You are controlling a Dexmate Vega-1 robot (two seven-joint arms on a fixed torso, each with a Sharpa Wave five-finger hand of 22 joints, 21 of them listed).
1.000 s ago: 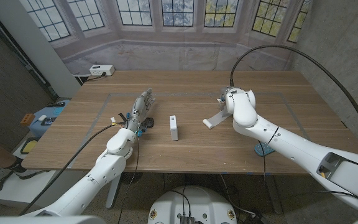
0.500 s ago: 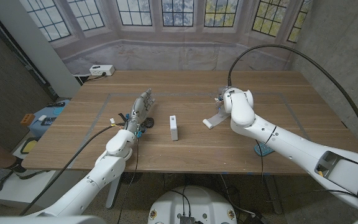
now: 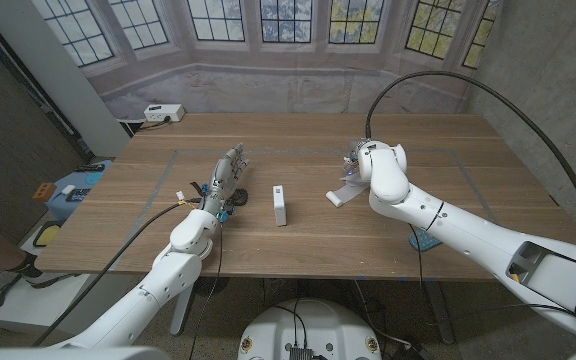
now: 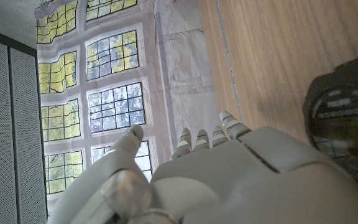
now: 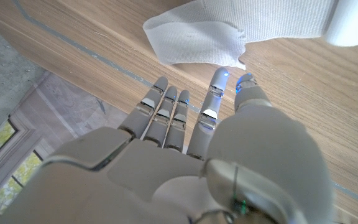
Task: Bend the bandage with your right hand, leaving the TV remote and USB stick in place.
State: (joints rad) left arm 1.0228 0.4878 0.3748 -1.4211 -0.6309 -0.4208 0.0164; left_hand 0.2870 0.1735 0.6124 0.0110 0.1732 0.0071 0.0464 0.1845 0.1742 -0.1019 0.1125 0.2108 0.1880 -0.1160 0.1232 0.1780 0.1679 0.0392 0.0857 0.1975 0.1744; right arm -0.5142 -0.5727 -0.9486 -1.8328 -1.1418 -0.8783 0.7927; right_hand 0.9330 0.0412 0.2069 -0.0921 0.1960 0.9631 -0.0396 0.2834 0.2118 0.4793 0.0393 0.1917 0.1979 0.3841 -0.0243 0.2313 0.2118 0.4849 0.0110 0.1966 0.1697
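Observation:
The white bandage (image 3: 339, 195) lies right of the table's middle, partly unrolled; in the right wrist view its roll (image 5: 355, 22) trails a loose strip (image 5: 194, 36). My right hand (image 3: 355, 166) hovers just behind it, mostly hidden by its own wrist. Its fingers (image 5: 166, 109) are stretched out, with the tips right at the strip's loose end and nothing held. The white USB stick (image 3: 281, 205) lies at the middle. A dark round object sits beside my left hand (image 3: 226, 179), which holds nothing, fingers straight.
A white power strip (image 3: 163, 113) sits at the table's back left corner. A blue object (image 3: 426, 240) lies near the front edge under my right arm. Thin tape lines (image 3: 161, 185) mark the tabletop. Black cables run to both arms.
My right hand and wrist have shifted slightly left, closer over the bandage, and the strip's visible part looks shorter. The left hand, USB stick and dark round object have not moved.

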